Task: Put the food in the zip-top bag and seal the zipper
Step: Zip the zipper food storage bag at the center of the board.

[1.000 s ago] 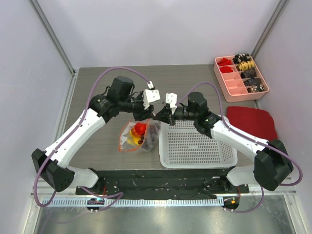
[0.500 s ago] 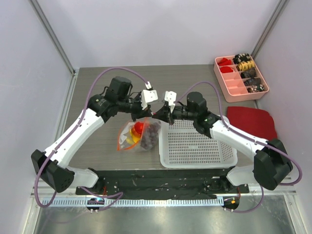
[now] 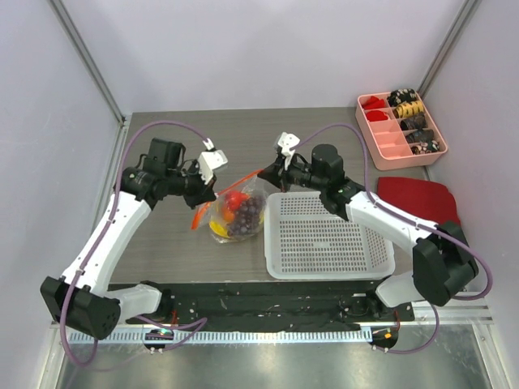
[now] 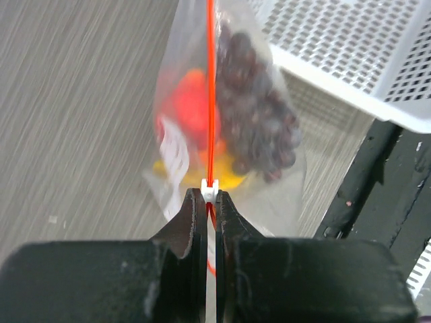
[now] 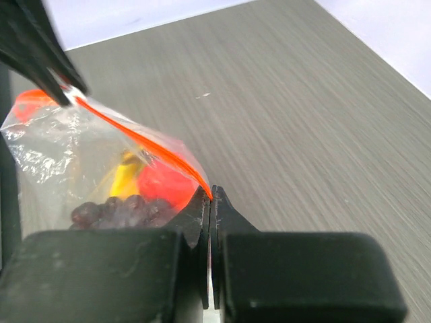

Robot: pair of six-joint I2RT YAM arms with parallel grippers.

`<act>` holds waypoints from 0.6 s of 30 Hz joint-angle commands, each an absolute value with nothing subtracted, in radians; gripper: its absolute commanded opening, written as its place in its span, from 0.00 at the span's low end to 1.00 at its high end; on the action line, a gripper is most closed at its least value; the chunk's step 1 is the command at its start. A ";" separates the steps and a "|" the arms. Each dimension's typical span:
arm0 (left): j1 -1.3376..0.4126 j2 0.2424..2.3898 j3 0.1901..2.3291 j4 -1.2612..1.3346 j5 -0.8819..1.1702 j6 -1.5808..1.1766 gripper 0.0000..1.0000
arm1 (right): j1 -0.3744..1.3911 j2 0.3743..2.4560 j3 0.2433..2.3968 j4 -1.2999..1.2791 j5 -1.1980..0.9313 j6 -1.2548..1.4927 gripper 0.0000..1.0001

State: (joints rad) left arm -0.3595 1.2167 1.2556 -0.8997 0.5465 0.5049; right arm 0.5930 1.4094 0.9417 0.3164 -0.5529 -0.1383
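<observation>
Light falls on me evenly from above, bright and soft; the table [image 3: 243, 130] beneath me carries only faint shadows. Left of my left gripper [image 4: 211, 196] the wood grain smears into streaks; ahead of it the bag [image 4: 232, 114] is soft, its zipper [image 4: 210, 81] the crispest line. My right gripper [image 5: 210, 195] shows near-black, detail lost; the film ahead-left glints white, and the far right corner washes out.
</observation>
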 commanded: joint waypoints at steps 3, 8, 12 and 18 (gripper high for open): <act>-0.233 1.186 1.242 -1.071 0.445 0.540 0.00 | 0.542 1.419 1.006 0.417 -0.376 -0.112 0.01; -0.163 1.155 1.243 -1.123 0.417 0.581 0.00 | 0.537 1.427 1.005 0.426 -0.362 -0.117 0.01; -0.144 1.143 1.242 -1.135 0.296 0.614 0.00 | 0.537 1.427 1.005 0.426 -0.347 -0.121 0.01; -0.135 1.098 1.232 -1.189 0.196 0.696 0.00 | 0.537 1.430 1.008 0.428 -0.341 -0.121 0.01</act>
